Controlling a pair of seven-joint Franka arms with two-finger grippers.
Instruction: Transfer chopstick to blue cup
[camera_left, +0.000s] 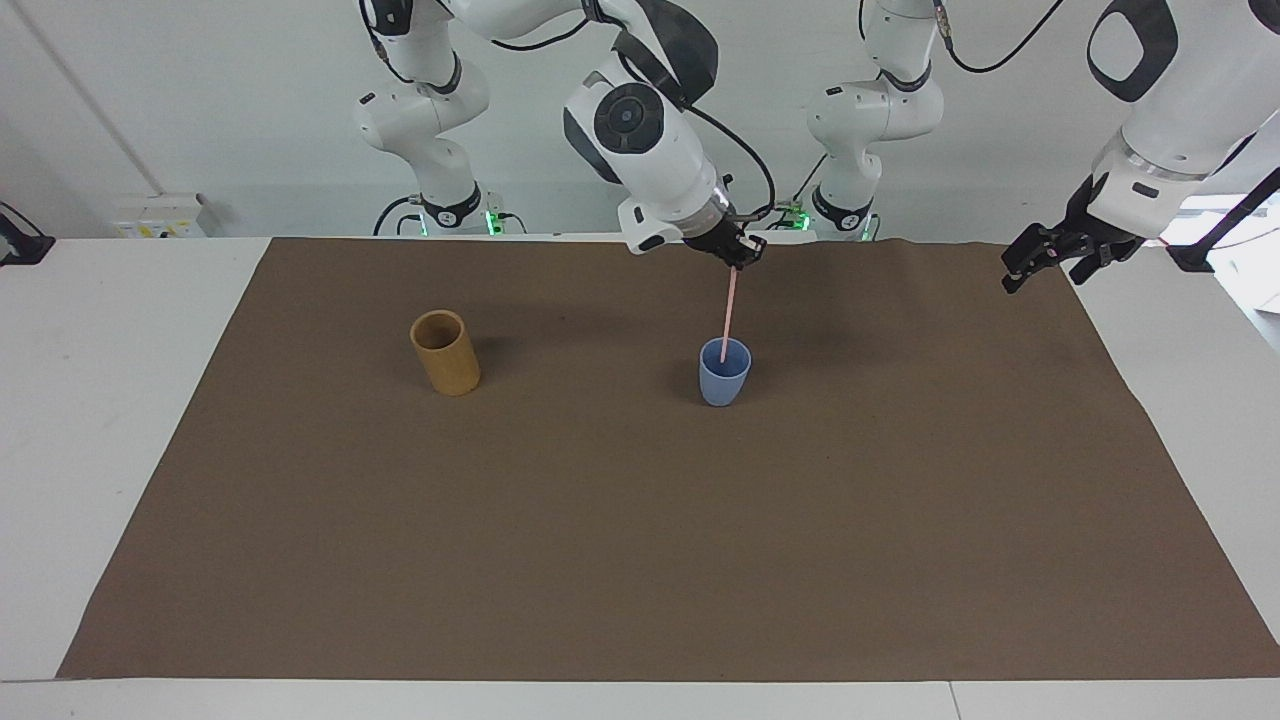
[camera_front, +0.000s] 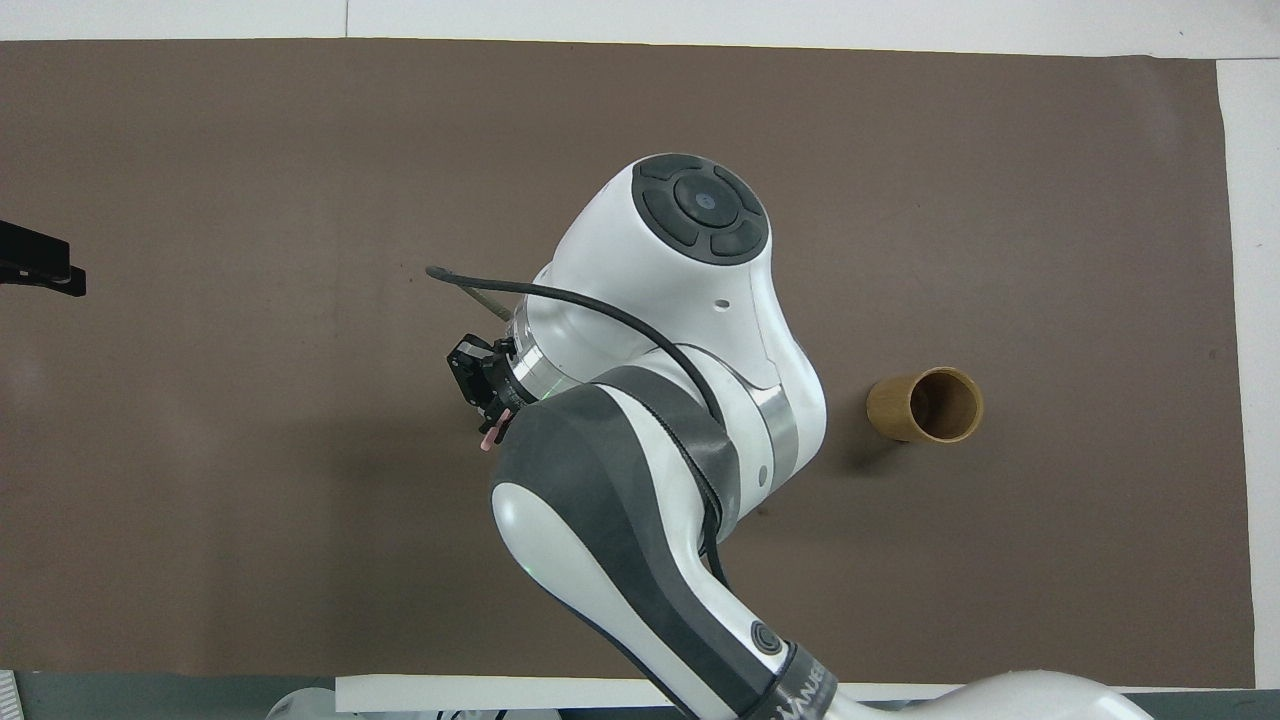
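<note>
The right gripper (camera_left: 737, 257) is hanging in the air over the blue cup (camera_left: 724, 371), and its fingers are pinching the top end of the chopstick (camera_left: 729, 315). The thin pink stick is pointing almost straight down, leaning just a little, and its bottom tip is sitting inside the mouth of the cup. The cup is standing upright on the brown mat (camera_left: 640, 560) that is covering most of the desk (camera_left: 90, 400), about in the middle of the mat and in its half nearer to the robots. From high above, the big white right arm is hiding the cup, and only the pink top end of the chopstick (camera_front: 487, 438) is peeking out at the right gripper (camera_front: 490, 425). A tan holder (camera_left: 445, 352) is standing well apart from the cup, toward the right arm's end of the desk, about as near to the robots as the cup. The left gripper (camera_left: 1050, 262) is waiting up in the air over the mat's edge at the left arm's end, with its fingers spread apart and holding nothing.
</note>
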